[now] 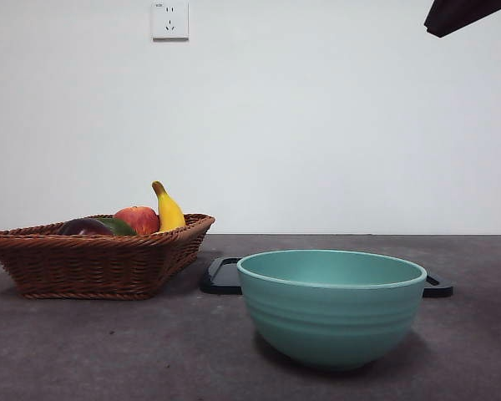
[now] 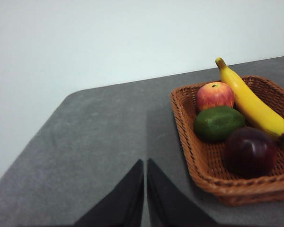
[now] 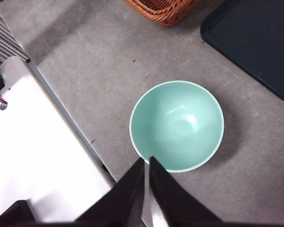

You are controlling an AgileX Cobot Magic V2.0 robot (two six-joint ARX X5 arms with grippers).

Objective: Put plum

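While the right arm waits and the left arm moves, nothing touches the fruit.
Plum (image 2: 249, 151): lying in the basket (image 2: 189, 142), beside the green fruit (image 2: 219, 123) (apple (image 2: 215, 95) and banana (image 2: 250, 101) behind).
Left gripper (image 2: 145, 177): jaws together, above bare table beside the basket.
Right gripper (image 3: 146, 175): jaws together, high over the bowl (image 3: 176, 125).
Tray (image 1: 221, 276): behind the bowl.

Wicker basket (image 1: 92, 263) at left holds a red-yellow apple (image 1: 138, 220), banana (image 1: 168, 209) and green fruit (image 2: 219, 123). Teal bowl (image 1: 331, 306) near right; dark tray (image 1: 222, 276), seemingly flat, behind it.
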